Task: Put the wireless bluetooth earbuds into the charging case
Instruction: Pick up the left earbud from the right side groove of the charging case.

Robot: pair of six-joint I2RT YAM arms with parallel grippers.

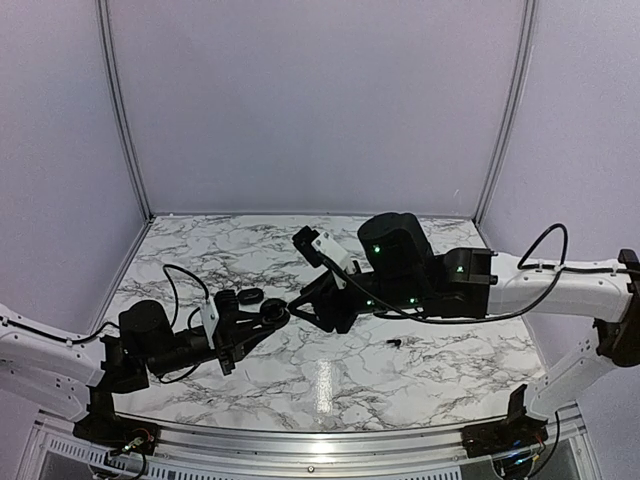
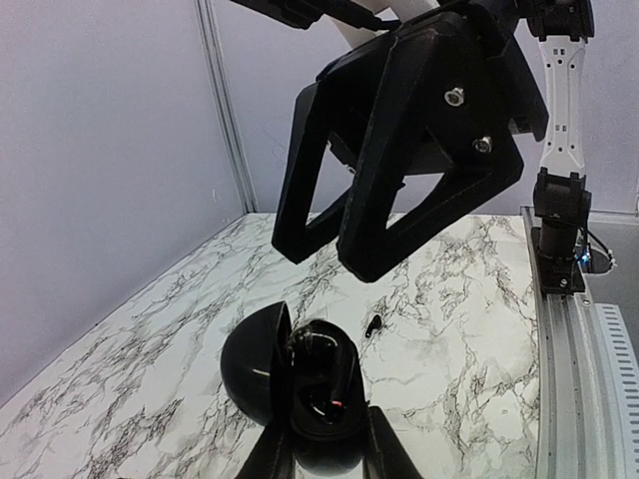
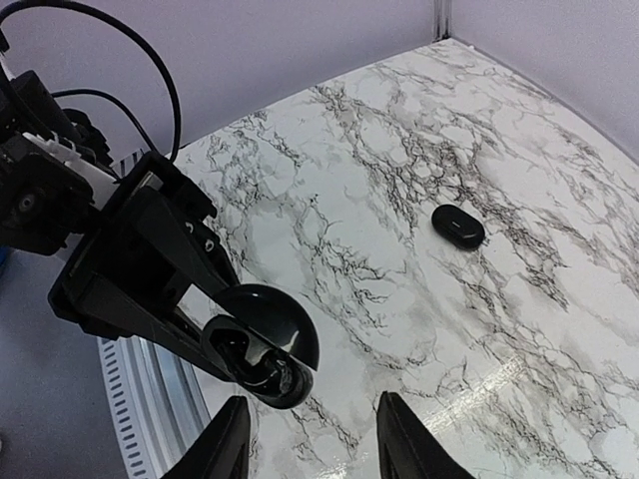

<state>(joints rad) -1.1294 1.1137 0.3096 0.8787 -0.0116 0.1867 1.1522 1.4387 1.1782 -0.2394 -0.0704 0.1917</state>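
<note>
Currently left tool (image 2: pixel 329 446) is pinching the charging case (image 2: pixel 321 391) low down, lid (image 2: pixel 254 364) swung open and standing near upright, cavity facing up toward the right tool (image 3: pixel 314 404). Right tool hangs just above the case, fingers part spread, nothing visible between them

One loose earbud (image 2: pixel 374 325) lies on the counter (image 2: pixel 459 339), well away from the case on the right-arm side, not touching it. Something glossy sits in the cavity, can't tell if that's a seated bud. Separate black oval item (image 3: pixel 458 226) sits well apart on the counter, can't tell what it is

Risks:
- bud is far smaller than the fingers, glossy on slick marble: an off-centre pinch would likely squirt it away
- right fingers working this near could clip the lid or the left tool and twist the case in its grip
- case looks tilted, so a bud dropped in crooked may roll out

Bud lies flat on its side. Long axis runs roughly across the counter's width in the top view, aimed loosely toward the case. Which end is the stem: too small to tell
</note>
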